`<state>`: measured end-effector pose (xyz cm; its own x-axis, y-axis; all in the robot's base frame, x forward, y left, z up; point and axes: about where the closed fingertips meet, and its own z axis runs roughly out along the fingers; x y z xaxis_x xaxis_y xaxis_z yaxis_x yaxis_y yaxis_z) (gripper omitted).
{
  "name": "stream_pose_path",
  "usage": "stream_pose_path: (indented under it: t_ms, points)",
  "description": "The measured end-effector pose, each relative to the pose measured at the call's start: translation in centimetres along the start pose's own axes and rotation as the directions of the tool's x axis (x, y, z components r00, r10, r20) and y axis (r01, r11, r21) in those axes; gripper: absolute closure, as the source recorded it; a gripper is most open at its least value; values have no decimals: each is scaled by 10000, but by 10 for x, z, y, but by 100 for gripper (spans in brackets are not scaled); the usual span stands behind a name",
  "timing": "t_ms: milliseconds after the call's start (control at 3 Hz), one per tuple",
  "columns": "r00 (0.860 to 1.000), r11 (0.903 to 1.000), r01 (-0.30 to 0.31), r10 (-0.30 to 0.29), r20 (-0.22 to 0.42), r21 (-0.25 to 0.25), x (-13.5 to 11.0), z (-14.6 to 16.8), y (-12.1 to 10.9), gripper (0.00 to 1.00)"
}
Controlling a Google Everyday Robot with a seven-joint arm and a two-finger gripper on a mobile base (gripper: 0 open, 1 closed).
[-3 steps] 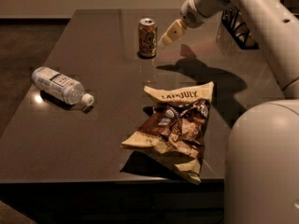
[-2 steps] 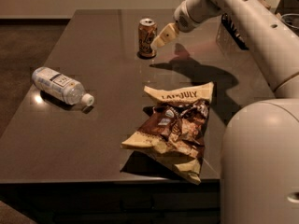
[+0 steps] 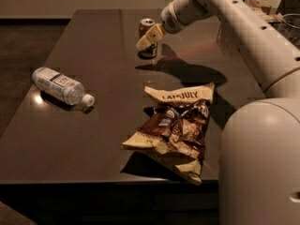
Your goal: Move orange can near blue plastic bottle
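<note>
The orange can [image 3: 146, 24] stands upright at the far middle of the dark table [image 3: 93, 46]. My gripper [image 3: 147, 38] reaches in from the upper right and sits right in front of the can, overlapping its middle and hiding part of its body. I cannot tell whether it touches the can. The blue plastic bottle [image 3: 60, 86] lies on its side at the table's left, its white cap pointing right and towards the front. It is well apart from the can.
A brown and cream chip bag [image 3: 176, 125] lies crumpled at the front middle, between the can and the near edge. My white arm and base [image 3: 262, 163] fill the right side. Clutter sits beyond the table's far right corner [image 3: 262, 6].
My gripper has swung left and down from the can's right side until it is against the can's front. The can, the bottle and the bag have not moved.
</note>
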<state>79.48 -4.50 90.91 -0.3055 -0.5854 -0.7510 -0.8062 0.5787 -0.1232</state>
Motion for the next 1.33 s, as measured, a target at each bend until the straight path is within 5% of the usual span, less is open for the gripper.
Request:
stream_pose_path:
  t_ms: [333,667,1333]
  points:
    - [9999,9995,8,-2,166,-323,-10,9,11,5]
    - [9997,9984,45,-32,246,-562,-16,13,17,22]
    - [9972,9888,644,-585,474,-1347,-30,14,47,69]
